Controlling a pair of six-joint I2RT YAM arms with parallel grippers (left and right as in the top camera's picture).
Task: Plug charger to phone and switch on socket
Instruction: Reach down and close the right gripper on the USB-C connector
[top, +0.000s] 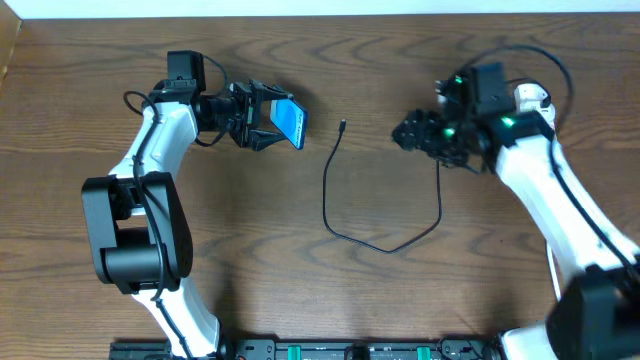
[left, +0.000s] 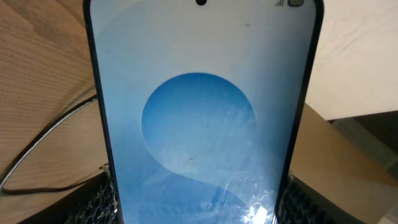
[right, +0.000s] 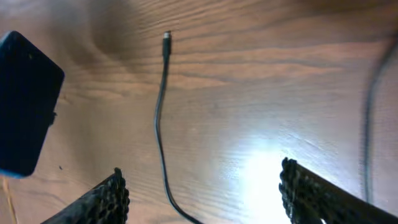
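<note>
Left gripper (top: 272, 120): clamped on the phone (top: 293, 122), upper centre-left of the overhead view; the left wrist view shows the lit screen wedged between both pads (left: 102, 202).
Right gripper (top: 405, 135): fingers spread, nothing between them, only bare wood and cable lying below.
Charger (top: 327, 195): loose on the table (top: 300, 300) at the centre of the overhead view, looping from under the right gripper down, left and back up.
Connector tip (top: 343, 124): between the 2 grippers, just right of the phone and left of the right gripper, apart from both.
Tip's long axis: roughly top-to-bottom in the overhead frame, leaning slightly right; in the right wrist view it runs up the frame, ahead of the fingers.
Nearer free arm: the right, I judge; the left is occupied.
Next move needs: a reach toward frame-left, jaws across the cable just behind the tip.
Socket: not seen in any view.
</note>
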